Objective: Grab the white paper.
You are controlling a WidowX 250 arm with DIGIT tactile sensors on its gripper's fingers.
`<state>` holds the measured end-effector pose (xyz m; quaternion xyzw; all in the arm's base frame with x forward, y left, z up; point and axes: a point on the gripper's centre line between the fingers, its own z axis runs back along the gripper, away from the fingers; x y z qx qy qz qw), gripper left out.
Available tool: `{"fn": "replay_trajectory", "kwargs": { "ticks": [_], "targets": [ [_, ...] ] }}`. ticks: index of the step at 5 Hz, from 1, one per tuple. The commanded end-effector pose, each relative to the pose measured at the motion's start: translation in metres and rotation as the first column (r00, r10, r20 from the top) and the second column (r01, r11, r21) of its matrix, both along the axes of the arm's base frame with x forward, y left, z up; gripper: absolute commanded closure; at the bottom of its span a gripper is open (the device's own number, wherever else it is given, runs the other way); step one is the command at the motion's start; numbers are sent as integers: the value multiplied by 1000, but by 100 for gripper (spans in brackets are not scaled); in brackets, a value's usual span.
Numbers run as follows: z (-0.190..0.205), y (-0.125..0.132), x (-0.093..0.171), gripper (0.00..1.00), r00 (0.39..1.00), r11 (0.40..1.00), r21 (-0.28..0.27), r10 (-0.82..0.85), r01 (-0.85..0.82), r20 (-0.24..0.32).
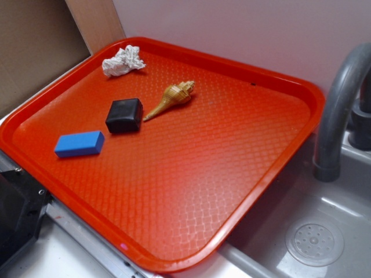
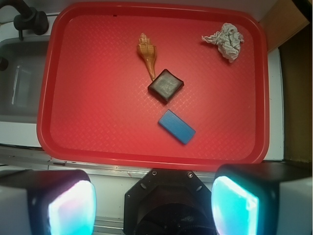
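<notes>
Paper, white (image 1: 123, 60), one crumpled wad, is located in a far corner of the red tray (image 1: 249, 174), close beside the rim and well apart from the other items. It is judged very light, soft and compressible, not fragile, and liable to shift or flatten under a careless touch; its lumpy folds offer ready purchase, and a hold across the thickest middle of the wad is judged soundest, the thin tail trailing toward the tray centre being avoided. A black block (image 1: 124, 114), a tan seashell (image 1: 172, 96) touching or just beside that block, and a blue block (image 1: 80, 143) are also listed on the tray. The gripper (image 2: 154, 203) is seen only in the wrist view, at the bottom edge: its two pads are set wide apart with nothing between them, hanging over the near rim, well clear of the paper. The fingertips are cut off by the frame. In the exterior view the gripper is not shown, so its height above the tray cannot be told. A sink (image 1: 316, 231) and a grey faucet (image 1: 339, 104) are partly cut off beside the tray.
</notes>
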<state>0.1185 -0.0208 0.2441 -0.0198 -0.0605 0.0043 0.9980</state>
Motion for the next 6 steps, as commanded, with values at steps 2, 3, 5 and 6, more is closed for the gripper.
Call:
{"fn": "replay_trajectory", "kwargs": {
  "ticks": [2,3,5,6],
  "targets": [
    [-25,21,27,0,969,969,-27,247,-247,16],
    [-41,50,49,0,875,878,-52,479,-476,78],
    [-89,103,102,0,720,756,-63,642,-652,264],
    [-111,116,126,0,676,730,-51,654,-681,340]
  ]
}}
